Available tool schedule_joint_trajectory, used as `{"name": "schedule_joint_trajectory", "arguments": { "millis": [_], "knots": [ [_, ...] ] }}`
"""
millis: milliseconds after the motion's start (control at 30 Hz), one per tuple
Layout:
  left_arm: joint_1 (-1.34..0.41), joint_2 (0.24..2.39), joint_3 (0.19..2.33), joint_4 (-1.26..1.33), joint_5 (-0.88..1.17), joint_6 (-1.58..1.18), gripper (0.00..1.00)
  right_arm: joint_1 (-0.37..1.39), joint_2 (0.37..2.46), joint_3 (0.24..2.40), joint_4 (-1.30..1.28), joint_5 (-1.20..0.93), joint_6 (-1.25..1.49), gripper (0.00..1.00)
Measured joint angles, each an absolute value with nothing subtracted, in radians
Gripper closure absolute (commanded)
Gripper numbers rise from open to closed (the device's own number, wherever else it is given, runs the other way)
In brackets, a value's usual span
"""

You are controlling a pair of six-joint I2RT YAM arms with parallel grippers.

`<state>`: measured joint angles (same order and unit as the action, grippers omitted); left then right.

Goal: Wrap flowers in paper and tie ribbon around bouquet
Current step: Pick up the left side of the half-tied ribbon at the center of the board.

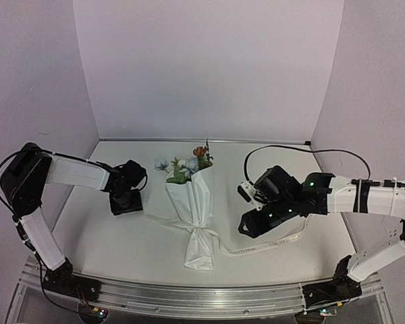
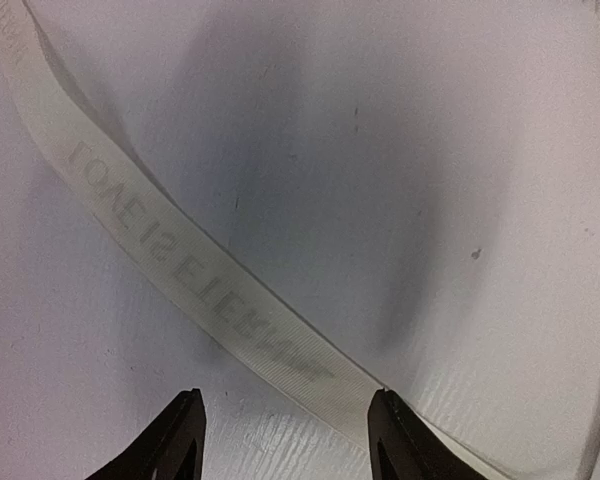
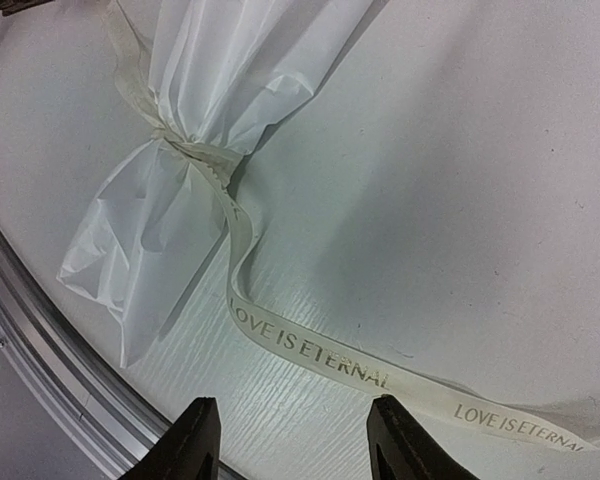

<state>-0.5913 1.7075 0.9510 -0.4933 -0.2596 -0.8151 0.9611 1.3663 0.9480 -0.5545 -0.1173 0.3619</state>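
The flowers [image 1: 186, 166], pale blue and rust-orange with green leaves, stick out of the top of a white paper [image 1: 197, 201] cone lying mid-table. The ribbon [image 1: 202, 231] cinches the paper [image 3: 230, 70] near its lower end, and its tails trail left and right over the table. My left gripper [image 1: 126, 203] hangs left of the bouquet, open. In its wrist view the lettered ribbon [image 2: 180, 265] runs diagonally on the table past my left gripper's [image 2: 285, 442] tips, ungripped. My right gripper [image 1: 248, 227] stands open right of the bouquet. The ribbon [image 3: 310, 352] lies just beyond my right gripper's [image 3: 293, 442] fingertips.
An aluminium rail [image 1: 202, 297] runs along the table's near edge, and it shows close to the paper's flared end in the right wrist view as the rail [image 3: 50, 340]. White walls close in the back and both sides. A black cable [image 1: 283, 149] loops above the right arm.
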Motion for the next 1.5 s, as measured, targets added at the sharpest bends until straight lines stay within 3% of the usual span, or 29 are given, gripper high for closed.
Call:
{"name": "schedule_joint_trajectory", "arguments": {
  "millis": [700, 867, 1100, 1500],
  "knots": [
    [-0.656, 1.788, 1.002, -0.498, -0.345, -0.846, 0.38, 0.961, 1.359, 0.901, -0.492, -0.124, 0.352, 0.48],
    [-0.656, 1.810, 1.010, -0.491, -0.343, -0.863, 0.52, 0.961, 1.359, 0.901, -0.484, -0.125, 0.353, 0.48],
    [-0.658, 1.790, 0.964, -0.438, -0.341, -0.886, 0.99, 0.961, 1.360, 0.901, -0.479, -0.125, 0.353, 0.50],
    [-0.757, 1.575, 0.791, -0.401, -0.163, -0.891, 1.00, 1.035, 1.597, 1.152, -0.496, -0.127, 0.202, 0.50]
  ]
}}
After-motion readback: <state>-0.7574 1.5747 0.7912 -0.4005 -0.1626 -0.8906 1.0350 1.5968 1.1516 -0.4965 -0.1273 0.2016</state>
